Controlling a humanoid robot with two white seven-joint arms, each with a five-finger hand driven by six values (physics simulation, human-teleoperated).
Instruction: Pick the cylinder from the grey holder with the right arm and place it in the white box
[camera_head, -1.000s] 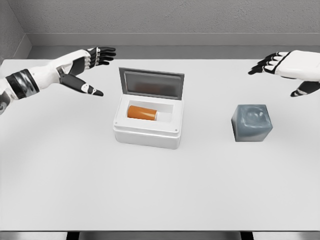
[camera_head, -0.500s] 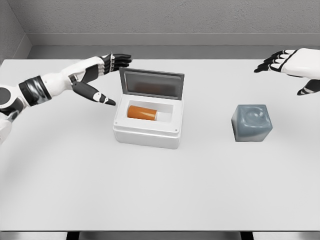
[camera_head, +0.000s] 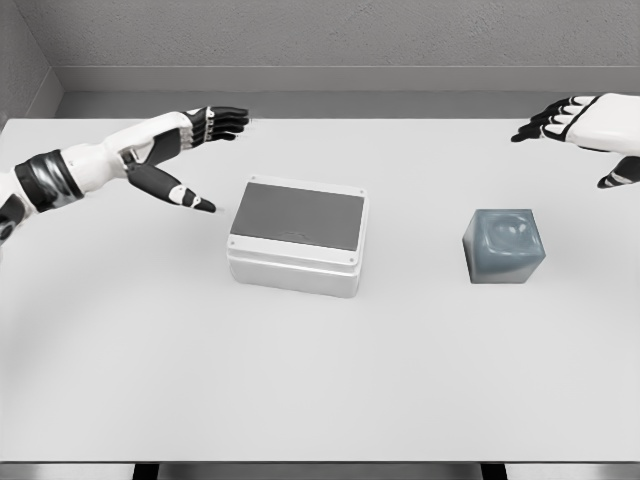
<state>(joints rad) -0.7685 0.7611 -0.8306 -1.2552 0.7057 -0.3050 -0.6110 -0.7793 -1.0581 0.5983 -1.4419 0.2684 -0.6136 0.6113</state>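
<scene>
The cylinder is not visible, so neither its long axis nor its heading can be read. The white box (camera_head: 296, 262) sits on the white table (camera_head: 320, 380) left of centre with its grey lid (camera_head: 298, 215) shut flat over the opening; its contents are hidden. Its long side runs roughly left to right, turned slightly clockwise. The grey holder (camera_head: 504, 246), a rounded cube, stands well apart to the right of the box, and its top shows only a shallow hollow with nothing in it. The left hand (camera_head: 180, 150) reaches in from the left edge, above and to the left of the box's rear left corner, fingers extended and spread toward the right, thumb pointing down toward the box; it holds nothing and does not touch the box. The right hand (camera_head: 590, 130) hangs at the upper right edge, behind and right of the holder, fingers loosely extended leftward, holding nothing.
</scene>
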